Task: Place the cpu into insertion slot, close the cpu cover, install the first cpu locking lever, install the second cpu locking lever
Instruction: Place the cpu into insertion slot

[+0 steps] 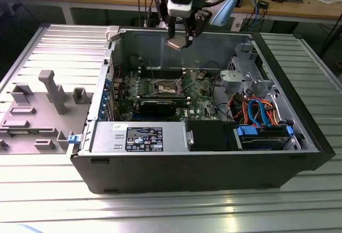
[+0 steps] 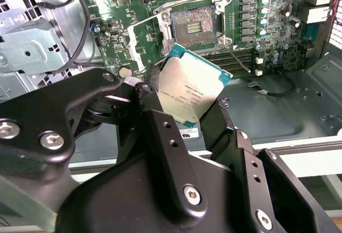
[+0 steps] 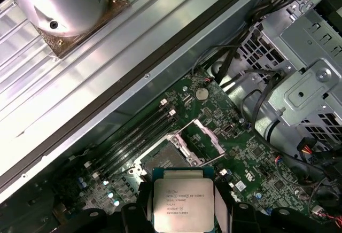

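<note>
claw [image 1: 180,41] clamping cpu [image 2: 192,92], metal top up, above open insertion slot [image 2: 195,23]

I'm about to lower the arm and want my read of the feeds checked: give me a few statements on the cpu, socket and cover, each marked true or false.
1. The tool grips the cpu by its edges. True.
2. The cpu sits in the insertion slot. False: the slot is empty, its contact field bare.
3. The cpu cover is closed over the slot. False: it stands swung open beside it.
4. The cpu hangs above the motherboard, clear of it. True.
</note>
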